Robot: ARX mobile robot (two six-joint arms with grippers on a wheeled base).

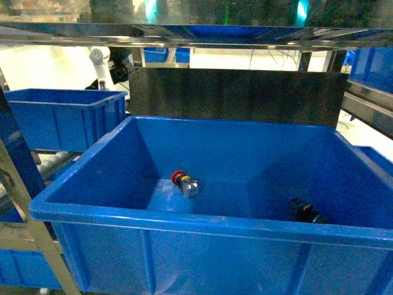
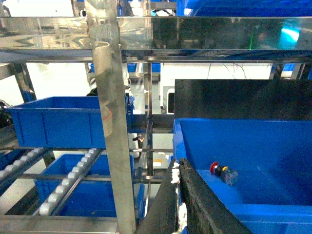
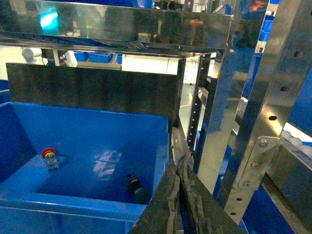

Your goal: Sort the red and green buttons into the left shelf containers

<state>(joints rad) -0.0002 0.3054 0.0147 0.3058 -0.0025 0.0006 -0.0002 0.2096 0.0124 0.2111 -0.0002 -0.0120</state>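
Observation:
The red button (image 1: 184, 182) lies on its side on the floor of a large blue tub (image 1: 202, 224) in front of me, also seen as the red button (image 2: 223, 172) and red button (image 3: 49, 158). The green button (image 1: 305, 212), dark with a green cap, lies near the tub's right wall, shown again as the green button (image 3: 138, 191). Left shelf containers (image 1: 61, 117) stand on the left rack, one above the other as container (image 2: 63, 122) and container (image 2: 92, 195). My left gripper (image 2: 177, 165) is shut and empty by the tub's left rim. My right gripper (image 3: 178, 161) is shut and empty by its right rim. Neither gripper shows in the head view.
A steel upright post (image 2: 114, 146) stands between the left gripper and the left rack with its roller rails (image 2: 68, 185). Another perforated steel post (image 3: 263, 126) stands right of the right gripper. A steel shelf (image 1: 196, 34) runs overhead, and a dark panel (image 1: 236, 95) backs the tub.

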